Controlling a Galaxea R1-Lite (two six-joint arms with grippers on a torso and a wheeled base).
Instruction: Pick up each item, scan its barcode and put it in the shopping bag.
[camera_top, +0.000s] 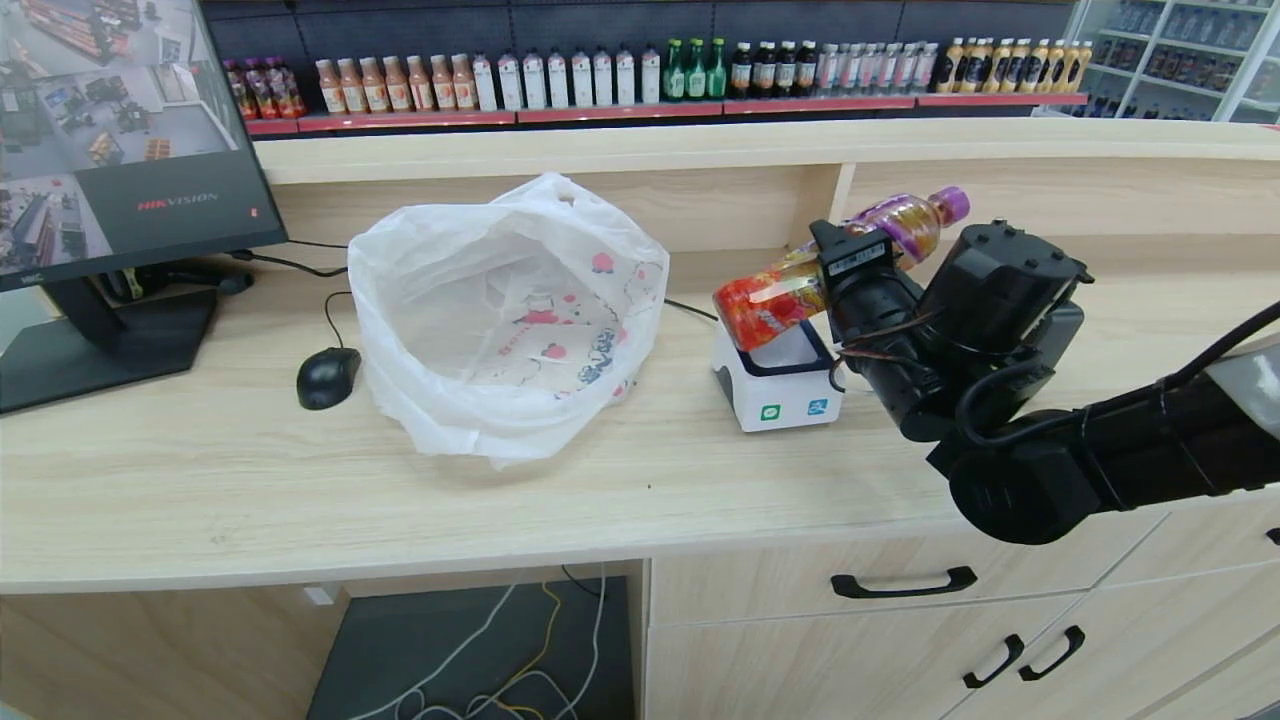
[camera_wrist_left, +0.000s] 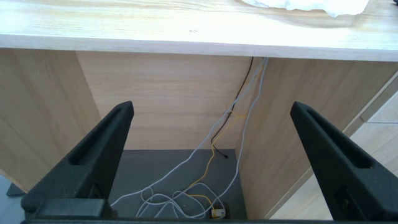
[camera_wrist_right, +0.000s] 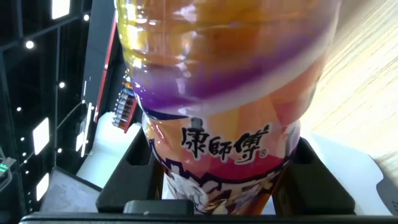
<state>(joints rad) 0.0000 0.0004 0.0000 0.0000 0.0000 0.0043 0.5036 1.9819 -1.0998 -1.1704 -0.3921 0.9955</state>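
The drink bottle (camera_top: 775, 297) with a purple cap hangs tilted in the right gripper (camera_top: 850, 262), whose jaws are clamped on its middle, its orange base just above the white barcode scanner (camera_top: 778, 385). Beside the scanner, the white shopping bag (camera_top: 440, 400) stands open on the table (camera_top: 200, 480), near a black mouse (camera_top: 327, 377). The left gripper (camera_wrist_left: 211, 112) sits higher than the table edge, jaws wide apart.

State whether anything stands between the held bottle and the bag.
Nothing visible does. The bottle, held in the right gripper over the scanner, has only counter between it and the open bag.
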